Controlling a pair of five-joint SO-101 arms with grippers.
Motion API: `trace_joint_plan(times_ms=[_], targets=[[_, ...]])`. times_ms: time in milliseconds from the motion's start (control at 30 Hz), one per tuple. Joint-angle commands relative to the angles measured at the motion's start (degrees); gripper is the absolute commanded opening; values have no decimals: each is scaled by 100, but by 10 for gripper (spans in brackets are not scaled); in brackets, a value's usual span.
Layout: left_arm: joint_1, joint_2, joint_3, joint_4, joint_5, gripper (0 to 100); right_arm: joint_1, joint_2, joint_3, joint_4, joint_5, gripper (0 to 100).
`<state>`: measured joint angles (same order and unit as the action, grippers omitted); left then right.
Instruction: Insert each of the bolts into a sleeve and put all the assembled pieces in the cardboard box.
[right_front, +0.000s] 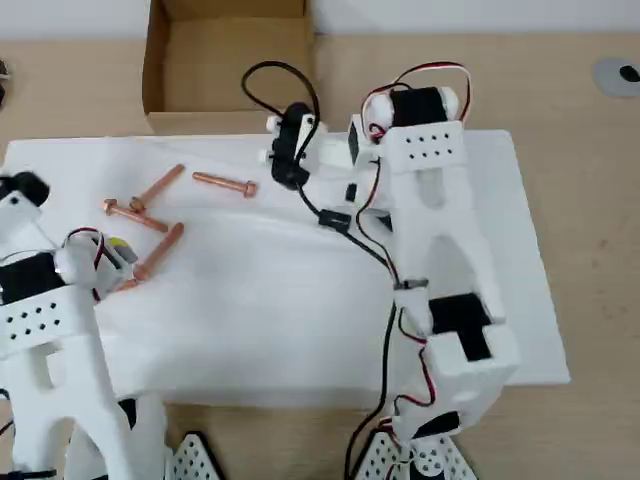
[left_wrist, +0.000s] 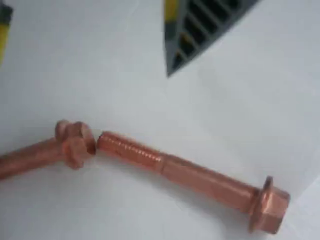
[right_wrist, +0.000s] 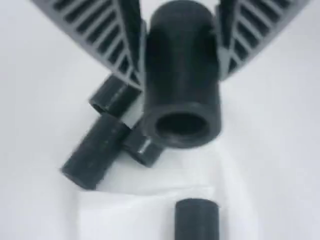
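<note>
Open mat (right_front: 260, 290) btwn bolts (right_front: 160, 187) & cable (right_front: 335, 221).

Light wooden table (right_front: 590, 250), covered across the middle by a white sheet (right_front: 250, 310); small grey round disc (right_front: 615, 75) at the far right edge.

overall light: bright, soft and even, nothing harsh
white sheet (right_front: 280, 310): nearly washed out, creases only show as faint grey
shadows: weak, just a soft one hugging the bolt (left_wrist: 200, 177)
glare: dull sheen along the gripped sleeve (right_wrist: 182, 65)
</note>
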<state>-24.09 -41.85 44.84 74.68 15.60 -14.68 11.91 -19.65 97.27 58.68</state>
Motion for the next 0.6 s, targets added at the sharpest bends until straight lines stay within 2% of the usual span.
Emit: trace_joint_plan(times_ms=[0,100,167,400,567], targets=[[-211,-57,501,-914,826,233,-189,-646,92,35,-114,12],[-378,-48,1319,-1987,1240,236,-321,-963,400,35,-105,12],[-448,-48,1679,-2400,1275,236,-347,-1147,629,9,-105,12],[-651,-48,1705,-2479,1820,236,-347,-1376,963,26,-105,12],[-1363,-48,2048,-3429,2462,236,-347,-1385,963,97,-105,12]])
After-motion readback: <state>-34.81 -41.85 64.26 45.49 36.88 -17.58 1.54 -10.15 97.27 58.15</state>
